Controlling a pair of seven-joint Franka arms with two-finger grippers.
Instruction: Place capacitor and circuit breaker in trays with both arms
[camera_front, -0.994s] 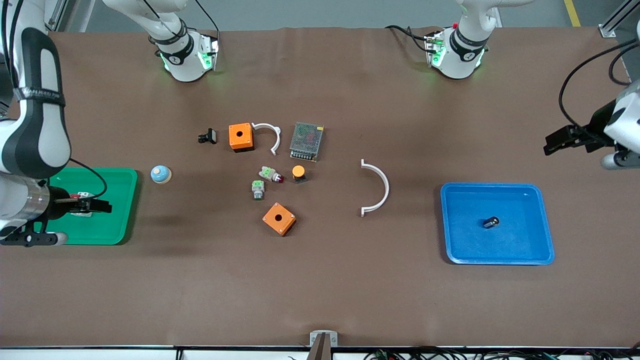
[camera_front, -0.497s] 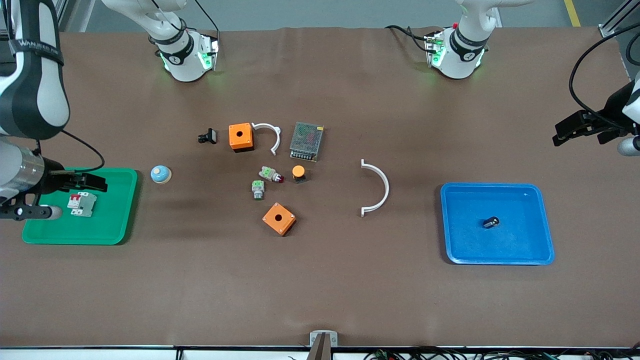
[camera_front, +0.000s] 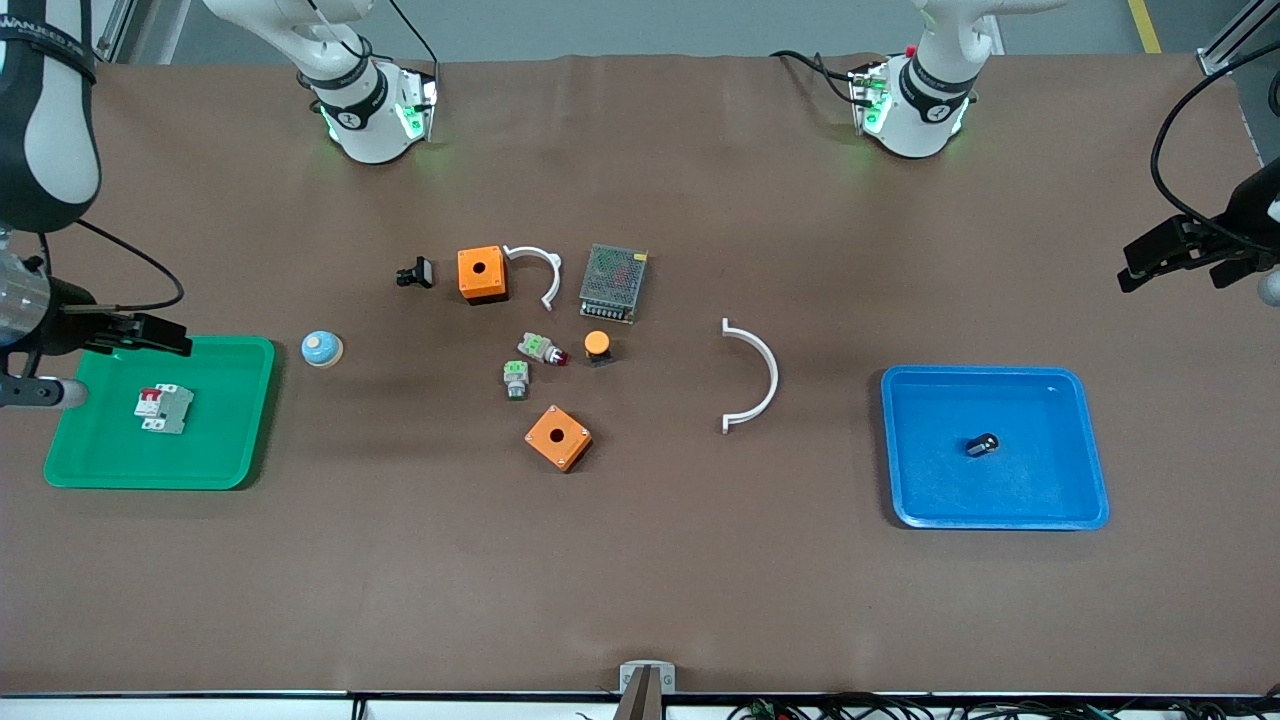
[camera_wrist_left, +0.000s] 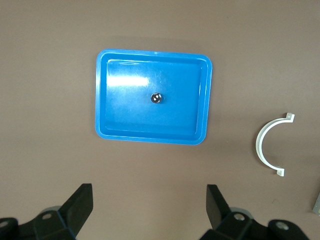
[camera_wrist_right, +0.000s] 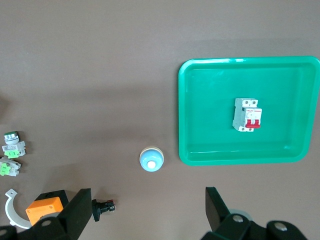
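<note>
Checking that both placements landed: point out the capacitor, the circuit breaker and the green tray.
capacitor (camera_front: 982, 445), front view, middle of its black body.
circuit breaker (camera_front: 165, 409), front view, its grey casing.
green tray (camera_front: 230, 352), front view, its rim.

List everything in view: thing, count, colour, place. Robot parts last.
circuit breaker: one, grey with red levers, in the green tray.
capacitor: one, black, in the blue tray.
orange boxes: two, mid-table.
white clamps: two, curved, mid-table.
mesh power supply: one, grey, beside the smaller clamp.
green-topped modules: two, grey, between the orange boxes.
orange button: one, near the power supply.
black bracket: one, beside an orange box.
blue dome: one, beside the green tray.
left gripper: open, above the table's end.
right gripper: open, over the green tray's edge.
</note>
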